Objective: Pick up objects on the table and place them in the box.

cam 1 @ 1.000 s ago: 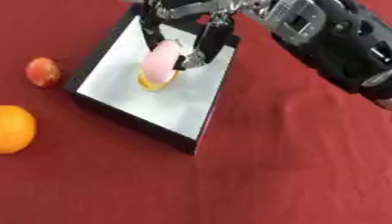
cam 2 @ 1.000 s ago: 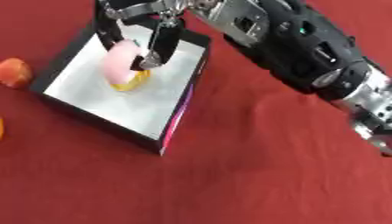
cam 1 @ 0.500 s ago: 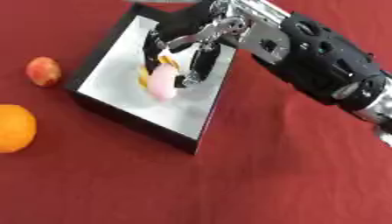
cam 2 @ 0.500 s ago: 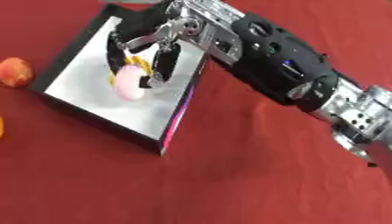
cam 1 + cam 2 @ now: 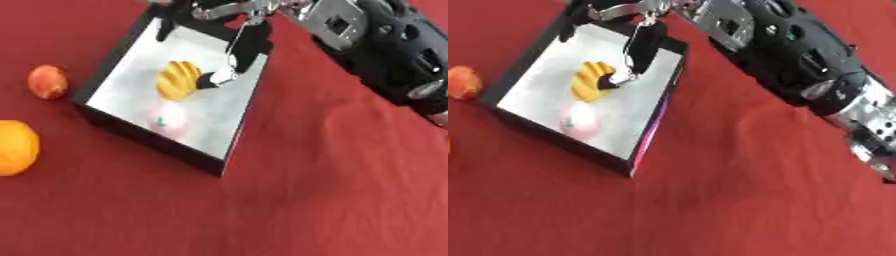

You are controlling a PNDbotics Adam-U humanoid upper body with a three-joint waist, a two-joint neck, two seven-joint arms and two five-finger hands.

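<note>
A black-walled box (image 5: pixel 153 141) with a pale, silvery floor is seen lying askew on a dark red table (image 5: pixel 306 200), one corner turned toward the near edge. Inside it, a yellow ridged object (image 5: pixel 178 80), shaped somewhat like a small bunch of bananas, is shown near the middle of the floor, and a pink rounded object (image 5: pixel 577 121) with a small green mark on top is seen just beside it, nearer the front wall; whether the two touch cannot be told. The robot's right hand (image 5: pixel 236 37), reaching in from the upper right on a bulky black and silver arm (image 5: pixel 798 55), is held over the far part of the box with its fingers spread and pointing downward, grasping nothing. One long dark finger (image 5: pixel 238 55) is extended down to a black tip that is seen right at the edge of the yellow object, though contact cannot be confirmed. Outside the box, to its left on the cloth, a small reddish-orange fruit (image 5: pixel 47 82) is shown near the left wall, and a larger orange (image 5: pixel 16 147) is seen well apart from the box at the view's left edge, partly cut off. The robot's left hand is captured in neither view. A thin pink strip is visible along the box's right-hand outer wall in the right eye view.
</note>
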